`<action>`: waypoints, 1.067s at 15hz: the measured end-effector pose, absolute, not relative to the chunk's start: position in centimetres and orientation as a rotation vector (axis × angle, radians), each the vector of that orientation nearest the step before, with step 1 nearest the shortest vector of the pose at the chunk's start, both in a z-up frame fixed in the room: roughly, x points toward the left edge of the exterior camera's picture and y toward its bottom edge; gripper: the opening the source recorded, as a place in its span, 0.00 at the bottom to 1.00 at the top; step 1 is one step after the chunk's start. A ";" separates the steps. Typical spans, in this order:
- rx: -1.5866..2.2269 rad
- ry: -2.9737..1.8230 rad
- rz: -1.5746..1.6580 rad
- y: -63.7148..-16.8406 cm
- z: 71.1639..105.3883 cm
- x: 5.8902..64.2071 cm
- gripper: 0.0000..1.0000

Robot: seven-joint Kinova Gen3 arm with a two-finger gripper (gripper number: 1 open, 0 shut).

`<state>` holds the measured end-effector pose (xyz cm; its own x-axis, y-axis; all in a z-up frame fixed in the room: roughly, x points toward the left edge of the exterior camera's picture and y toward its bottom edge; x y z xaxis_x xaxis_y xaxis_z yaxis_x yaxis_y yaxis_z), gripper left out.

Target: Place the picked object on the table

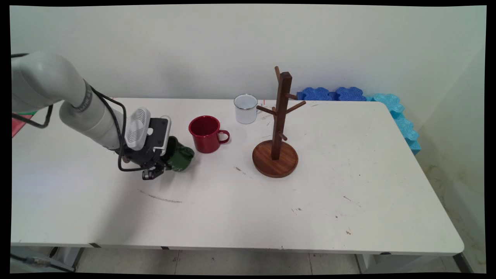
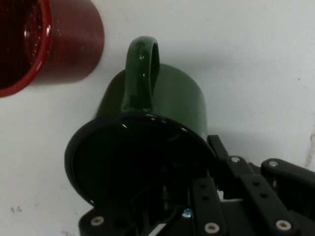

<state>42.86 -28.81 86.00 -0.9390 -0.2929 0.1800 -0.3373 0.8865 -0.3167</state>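
My gripper (image 1: 167, 162) is shut on the rim of a dark green mug (image 1: 181, 157), left of the table's middle. The mug is tipped over, its mouth toward the hand. In the hand view the green mug (image 2: 162, 113) fills the centre, handle pointing up. One side of the gripper (image 2: 204, 157) reaches inside the dark mouth and the other lies outside the rim on the right. A red mug (image 1: 205, 135) stands upright just right of the green one, not touching it. It shows at the hand view's upper left as the red mug (image 2: 54, 44).
A white enamel mug (image 1: 245, 109) stands near the table's back edge. Right of it is a wooden mug tree (image 1: 276, 155) on a round base with bare pegs. Blue foam pieces (image 1: 399, 120) line the back right corner. A red object (image 1: 17, 124) lies at the far left.
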 end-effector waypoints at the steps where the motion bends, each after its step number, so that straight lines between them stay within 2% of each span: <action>1: 0.497 -2.930 0.525 -28.8 85.9 42.8 0.00; 9: 0.551 -2.952 0.516 -29.2 84.9 42.4 0.00; 10: 0.555 -2.953 0.517 -29.2 84.8 42.4 1.00; 12: 0.562 -2.954 0.514 -29.3 84.6 42.2 1.00; 13: 0.521 -2.957 0.510 -31.4 84.6 41.5 1.00; 16: 0.535 -2.957 0.508 -31.0 84.4 41.6 1.00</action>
